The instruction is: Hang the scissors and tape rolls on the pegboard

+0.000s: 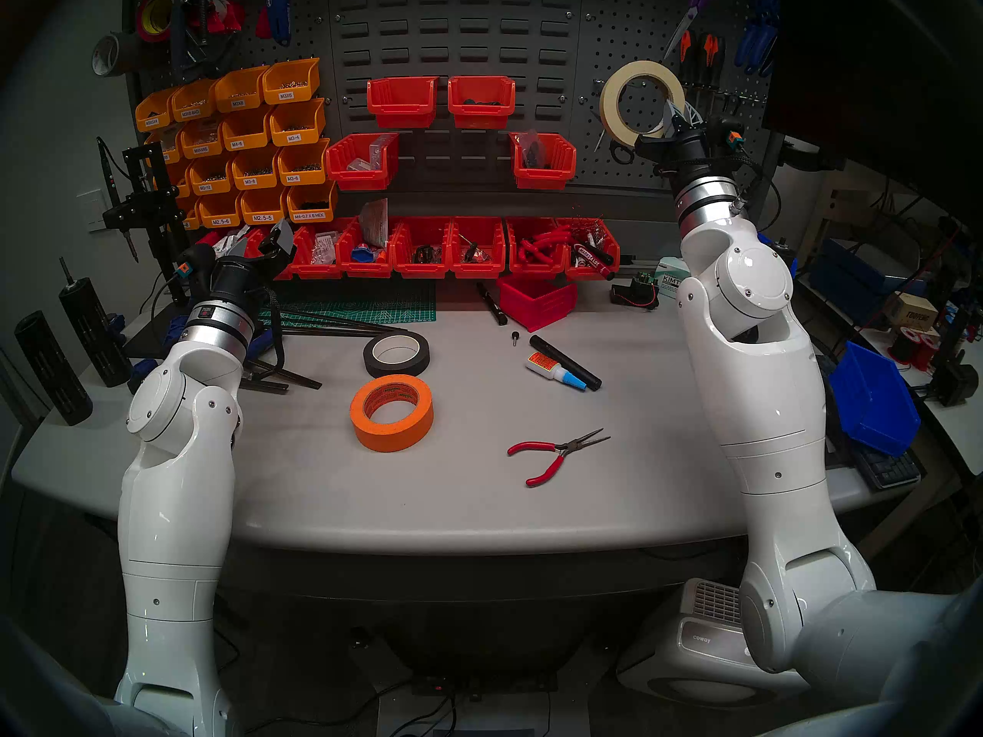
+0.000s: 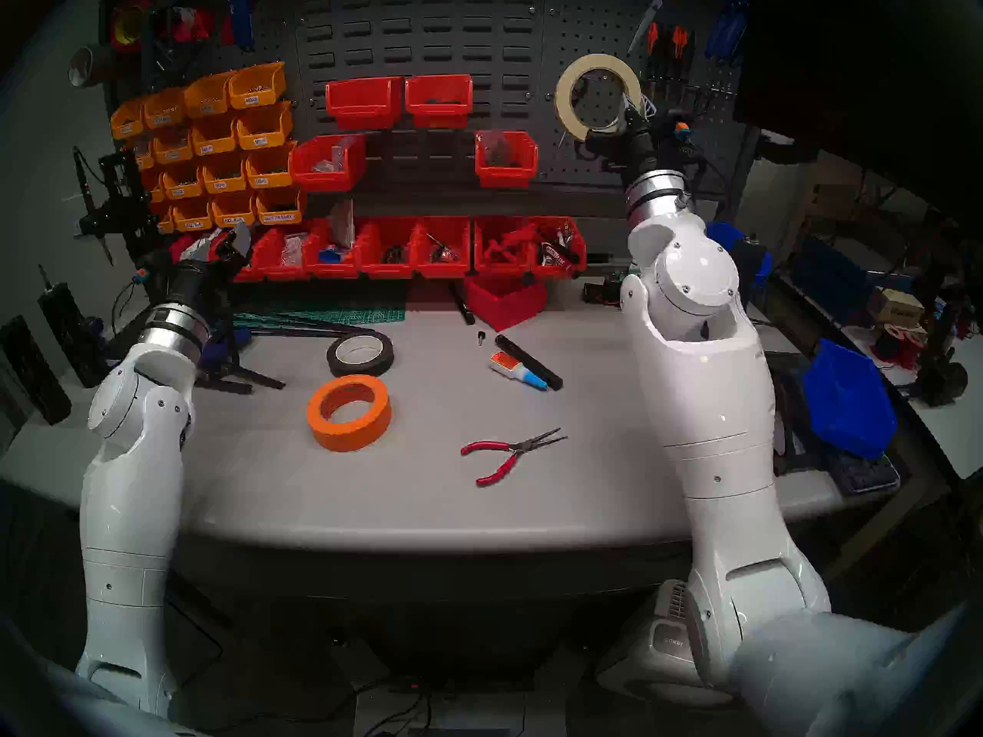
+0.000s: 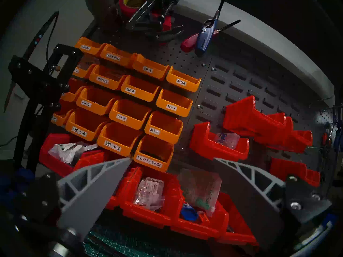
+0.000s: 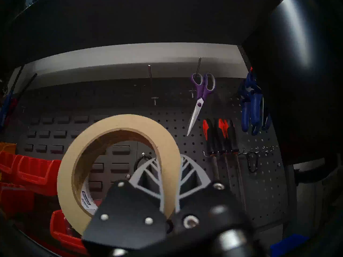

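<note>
Head views: while we hold the cream tape roll [image 1: 641,103] at two o'clock against the pegboard [image 1: 601,151], a missed hook could drop it; the orange tape roll [image 1: 392,412] lies on the worktop [image 1: 478,486].
Left wrist: our left claw [image 3: 171,159] stands apart, empty.
Right wrist: our right claw [image 4: 169,176] is clamped on the roll's rim; thin grip, so it may twist.
Scissors: hanging on the pegboard.
</note>
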Motion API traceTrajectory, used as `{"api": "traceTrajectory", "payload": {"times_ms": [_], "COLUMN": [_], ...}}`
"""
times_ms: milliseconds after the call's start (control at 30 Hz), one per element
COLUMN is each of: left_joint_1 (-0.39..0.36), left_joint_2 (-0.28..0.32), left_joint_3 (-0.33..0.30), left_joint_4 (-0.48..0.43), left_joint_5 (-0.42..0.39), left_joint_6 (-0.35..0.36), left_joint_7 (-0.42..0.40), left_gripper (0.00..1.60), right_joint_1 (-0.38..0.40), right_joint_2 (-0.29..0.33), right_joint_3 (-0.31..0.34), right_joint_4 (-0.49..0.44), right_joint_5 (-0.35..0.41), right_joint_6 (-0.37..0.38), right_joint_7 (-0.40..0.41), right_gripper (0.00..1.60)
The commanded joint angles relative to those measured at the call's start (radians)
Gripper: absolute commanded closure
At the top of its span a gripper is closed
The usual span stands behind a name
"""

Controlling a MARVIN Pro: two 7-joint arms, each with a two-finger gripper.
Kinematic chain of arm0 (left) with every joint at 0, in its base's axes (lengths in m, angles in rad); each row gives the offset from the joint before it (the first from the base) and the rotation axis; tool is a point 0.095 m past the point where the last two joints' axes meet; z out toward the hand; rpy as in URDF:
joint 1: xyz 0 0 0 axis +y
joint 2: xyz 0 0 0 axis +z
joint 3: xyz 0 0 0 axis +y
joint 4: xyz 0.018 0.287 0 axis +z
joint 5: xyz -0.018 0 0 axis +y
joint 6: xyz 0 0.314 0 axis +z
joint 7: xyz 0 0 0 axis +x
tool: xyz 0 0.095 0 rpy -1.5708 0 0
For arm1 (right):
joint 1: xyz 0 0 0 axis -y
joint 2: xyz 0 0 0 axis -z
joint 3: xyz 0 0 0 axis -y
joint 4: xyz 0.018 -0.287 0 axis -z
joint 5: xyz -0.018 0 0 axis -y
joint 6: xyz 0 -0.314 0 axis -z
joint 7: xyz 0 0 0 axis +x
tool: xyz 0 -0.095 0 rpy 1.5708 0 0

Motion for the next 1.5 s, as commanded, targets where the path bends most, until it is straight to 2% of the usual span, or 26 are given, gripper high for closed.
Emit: {"api": "traceTrajectory", "payload": {"times_ms": [0, 333, 467, 667, 967, 1467], "left_joint_1": [-0.023, -0.021, -0.024, -0.029, -0.026, -0.029], "left_joint_2": [-0.002, -0.001, -0.001, -0.003, -0.006, -0.005], "left_joint_3": [-0.009, -0.011, -0.007, 0.002, 0.005, 0.003], "left_joint_4": [-0.028, -0.033, -0.038, -0.042, -0.046, -0.044], "left_joint_5": [-0.002, -0.003, -0.003, -0.003, 0.001, 0.001], "left_joint_6": [-0.014, -0.014, -0.013, -0.011, -0.015, -0.016], "left_joint_7": [0.004, 0.005, 0.004, 0.004, 0.009, 0.012], "left_gripper": [0.00, 0.00, 0.00, 0.00, 0.00, 0.00], "right_joint_1": [0.106, 0.166, 0.179, 0.194, 0.197, 0.246], "right_joint_2": [-0.025, -0.032, -0.035, -0.023, -0.027, -0.049], "right_joint_3": [0.000, 0.028, 0.047, 0.045, 0.027, 0.027], "right_joint_4": [0.020, 0.094, 0.103, 0.114, 0.120, 0.187], "right_joint_5": [-0.029, -0.001, 0.061, 0.105, 0.103, 0.115], "right_joint_6": [-0.042, -0.044, -0.026, 0.009, 0.055, 0.069], "right_joint_7": [-0.026, -0.024, 0.013, 0.055, 0.056, 0.057], "right_gripper": [1.60, 1.60, 1.60, 1.60, 1.60, 1.60]}}
